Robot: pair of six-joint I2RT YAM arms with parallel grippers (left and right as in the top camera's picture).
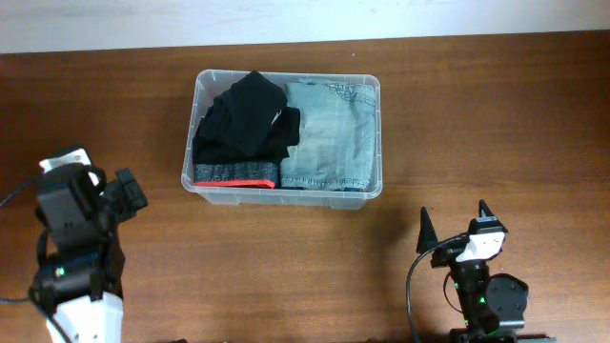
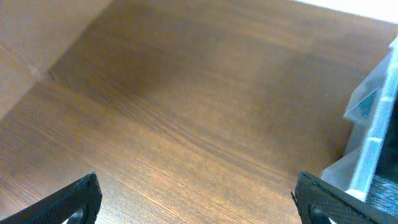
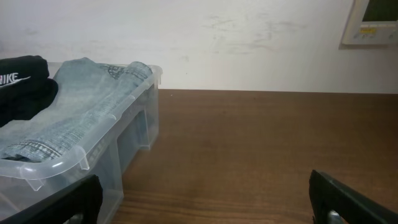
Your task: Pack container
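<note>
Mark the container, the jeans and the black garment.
container (image 1: 380, 133), overhead view, right rim.
jeans (image 1: 332, 133), overhead view, middle of the folded denim.
black garment (image 1: 243, 119), overhead view, middle of the cloth.

Left of your right gripper (image 3: 202, 210): clear container (image 3: 134, 137), faded pale-blue denim (image 3: 74, 106), black cloth (image 3: 22, 84) lettered white. Its red strip (image 1: 236, 182) may be a waistband; the table (image 3: 267, 143) is brown wood-grain.

Overhead looks straight down at the table (image 1: 286, 276). Both wrist views sit low and close, and all three share the container (image 1: 315, 196).
</note>
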